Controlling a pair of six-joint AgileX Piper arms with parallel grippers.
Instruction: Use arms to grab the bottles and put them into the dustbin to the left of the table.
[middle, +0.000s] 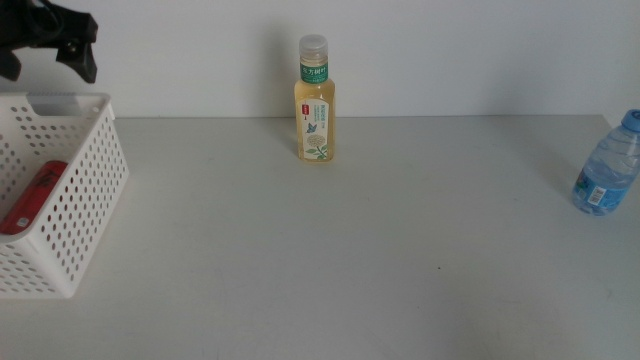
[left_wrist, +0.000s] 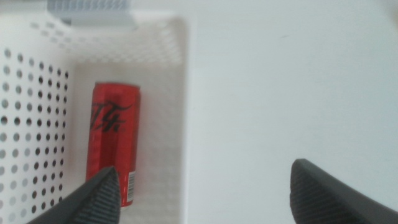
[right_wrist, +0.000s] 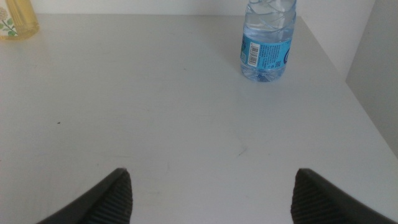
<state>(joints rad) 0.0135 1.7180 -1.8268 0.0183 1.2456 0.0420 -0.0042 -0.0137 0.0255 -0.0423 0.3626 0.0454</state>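
The slim red can lies flat inside the white perforated dustbin at the table's left end. My left gripper hovers open and empty above the dustbin's right wall. In the middle view it is the black shape at the top left. A yellow tea bottle stands upright at the back centre of the table. Near the right edge stands a clear water bottle with a blue label. My right gripper is open and empty, low over the table, well short of the water bottle.
A white wall runs behind the table. The table's right edge passes close beside the water bottle. The tea bottle's base shows in the right wrist view, far across from the water bottle.
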